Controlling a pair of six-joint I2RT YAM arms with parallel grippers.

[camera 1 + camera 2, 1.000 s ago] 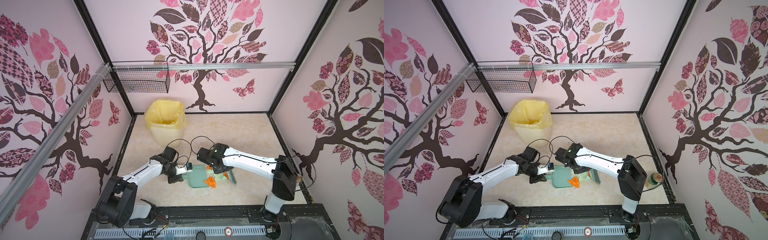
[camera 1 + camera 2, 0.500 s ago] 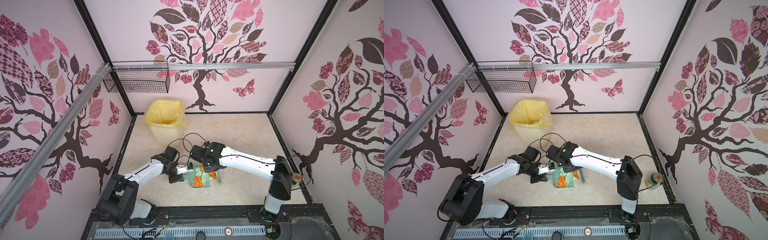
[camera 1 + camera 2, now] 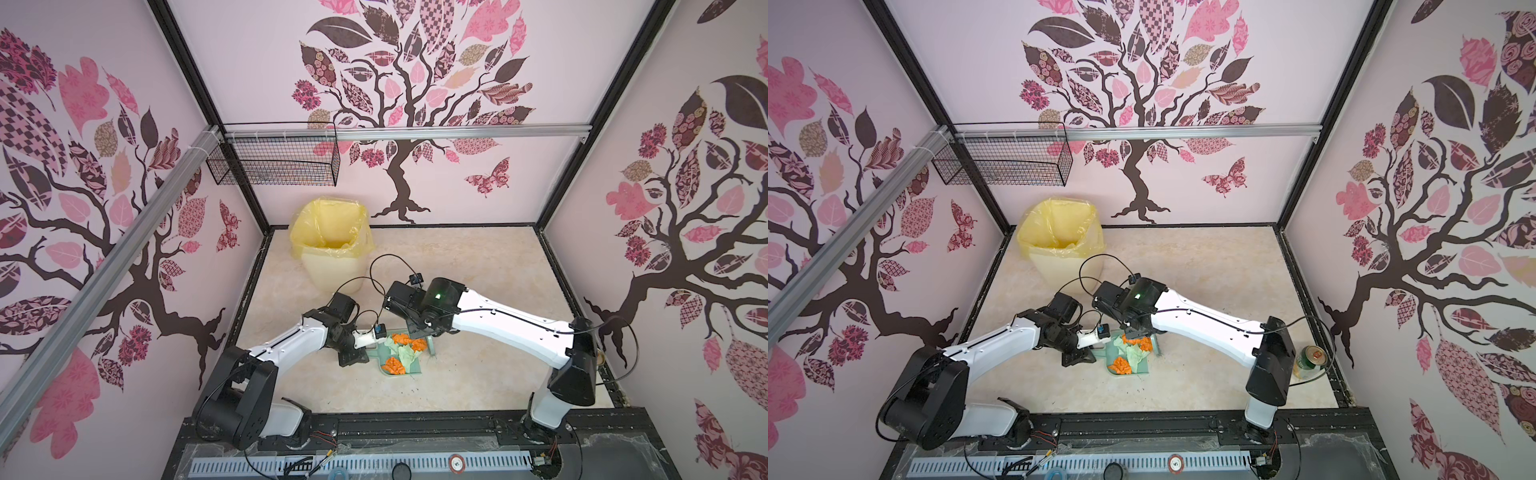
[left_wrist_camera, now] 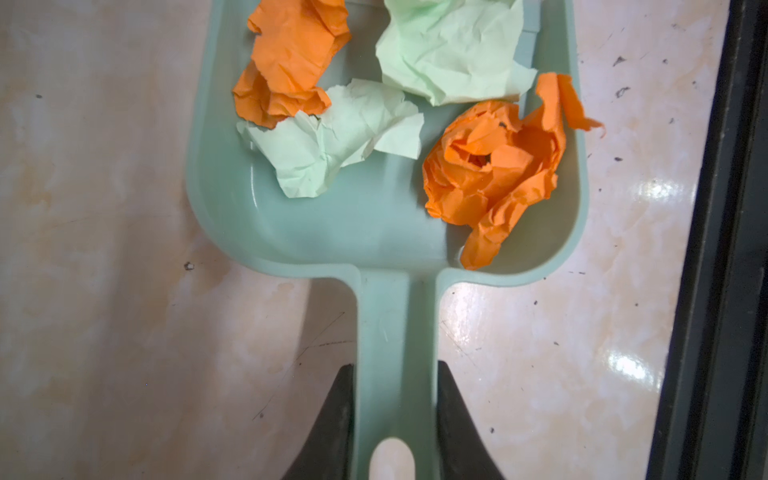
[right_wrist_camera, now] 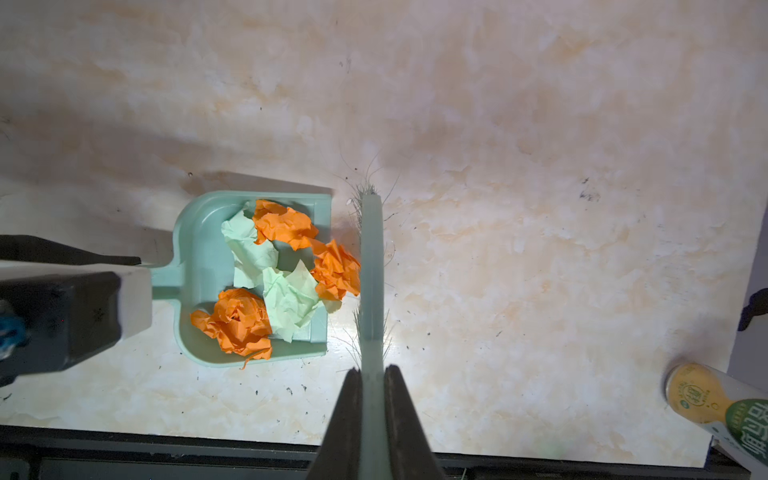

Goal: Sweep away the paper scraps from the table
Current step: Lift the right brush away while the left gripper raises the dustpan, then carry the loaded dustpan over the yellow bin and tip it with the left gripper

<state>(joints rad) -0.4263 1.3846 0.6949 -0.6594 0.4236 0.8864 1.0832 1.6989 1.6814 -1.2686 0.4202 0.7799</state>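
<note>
Beige marble worktop [image 3: 478,266] lies open to you from the middle out to the back and right edges. A bin lined in yellow [image 3: 332,245] stands in the back-left corner, and a can [image 3: 1310,357] stands by the right edge near the front-right corner. Your left tool [image 4: 395,374] is clenched on the handle of the teal dustpan [image 4: 365,232], which lies flat near the front edge, about midway along it, close to the black front rail [image 5: 166,453]. Your right tool [image 5: 372,370] grips the brush [image 5: 371,257], set across the pan's open mouth. The paper scraps [image 5: 286,274] sit crumpled inside the pan: 2 orange wads among pale mint ones, 1 orange wad at the lip touching the brush.
</note>
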